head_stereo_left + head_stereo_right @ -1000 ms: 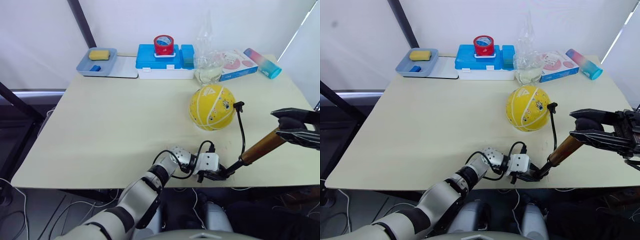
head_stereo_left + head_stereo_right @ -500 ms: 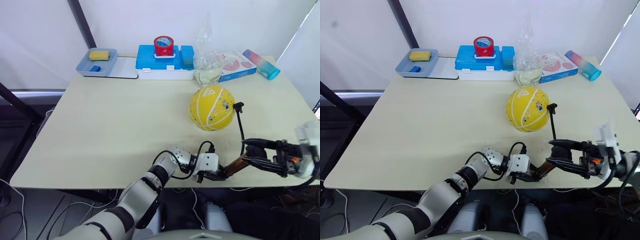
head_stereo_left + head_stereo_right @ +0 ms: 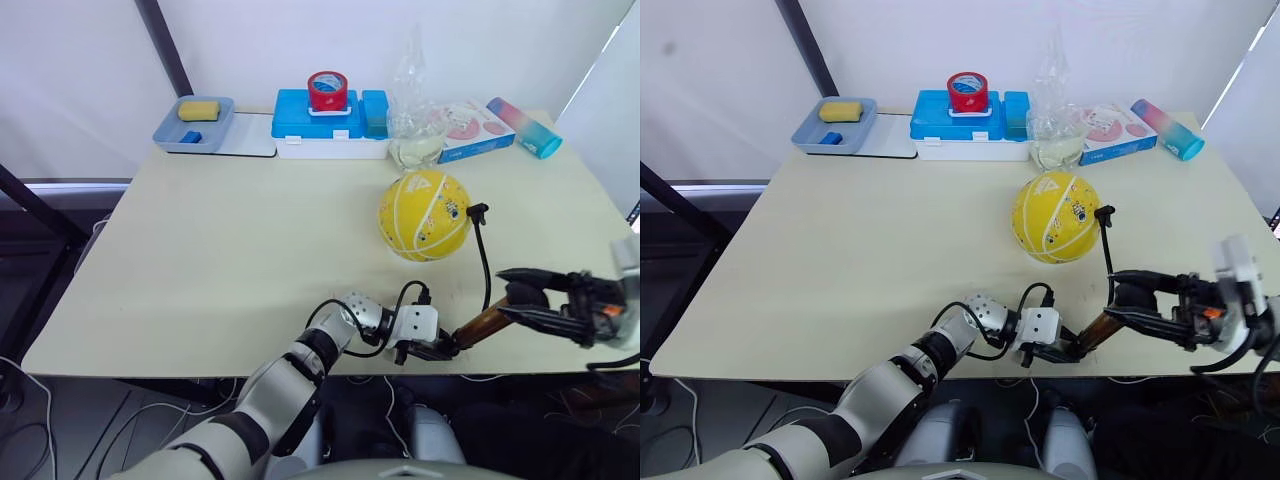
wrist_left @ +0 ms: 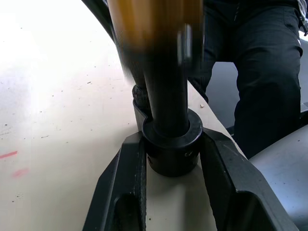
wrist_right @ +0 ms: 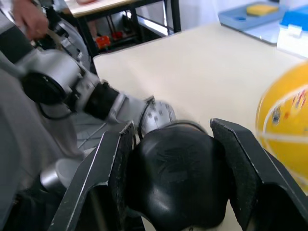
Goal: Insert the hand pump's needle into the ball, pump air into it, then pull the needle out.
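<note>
- The left gripper, low centre of frame, pinches the hand pump by its lower black cap, bracing it on the surface.
- The right gripper, lower right, clasps the pump's black handle to drive strokes.
- The ball sits right of centre, the hose's needle fitting touching its side.

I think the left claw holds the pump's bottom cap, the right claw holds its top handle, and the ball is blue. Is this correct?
Not quite: the ball is yellow, not blue, as the left eye view shows. The rest stands: the left claw grips the pump's bottom cap, and the right claw holds its top handle.
</note>
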